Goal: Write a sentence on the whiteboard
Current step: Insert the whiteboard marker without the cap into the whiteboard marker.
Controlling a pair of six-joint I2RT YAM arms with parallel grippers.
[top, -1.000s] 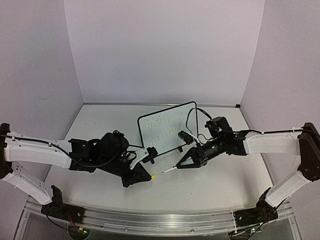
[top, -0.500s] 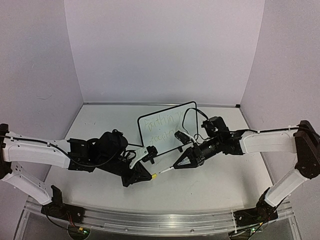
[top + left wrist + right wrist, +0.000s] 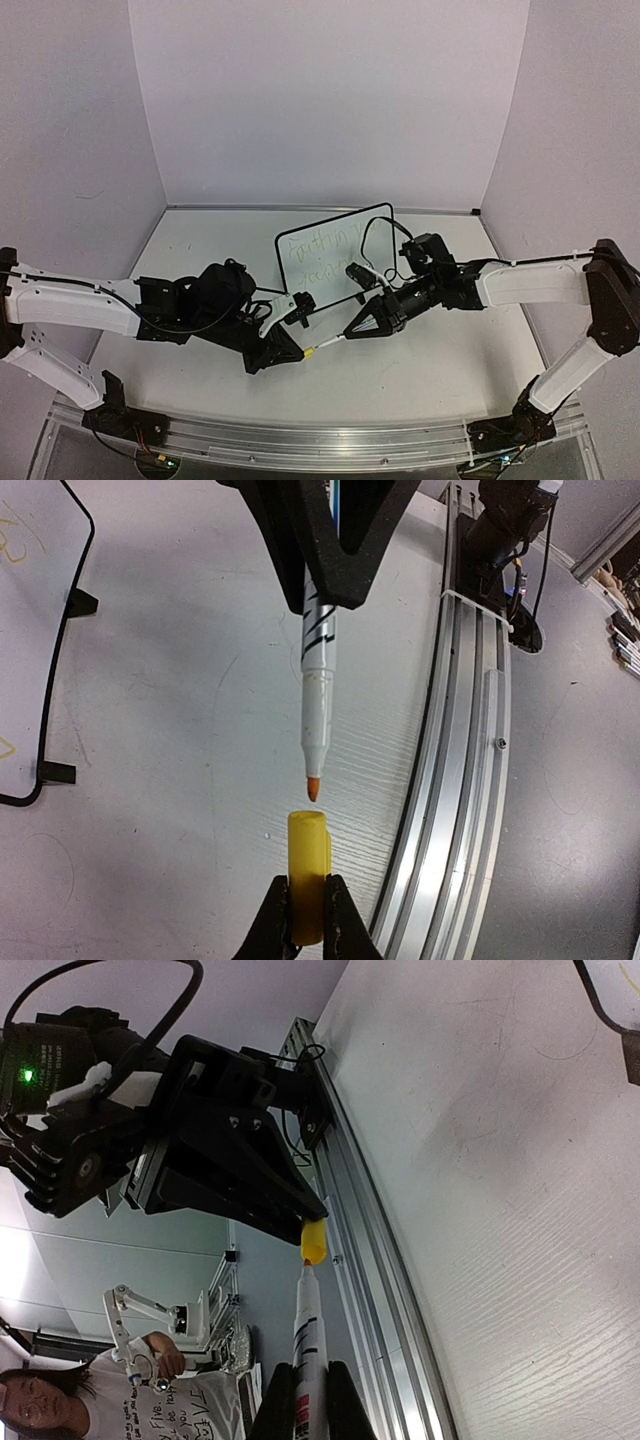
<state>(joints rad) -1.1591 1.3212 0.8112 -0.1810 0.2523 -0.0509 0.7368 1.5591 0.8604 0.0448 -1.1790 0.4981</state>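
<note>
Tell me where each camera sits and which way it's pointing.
Top external: above and behind the bases, looking down on the table, the whiteboard, the left arm and right arm.
Left wrist: on the left gripper, looking along its fingers at the yellow cap it pinches and the marker opposite.
Right wrist: on the right gripper, looking along the marker it grips toward the left gripper.
Shared: both wrist views show marker tip facing yellow cap.

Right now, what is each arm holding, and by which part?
The left gripper pinches the yellow cap by its end away from the marker; the right gripper holds the uncapped marker by its barrel.
</note>
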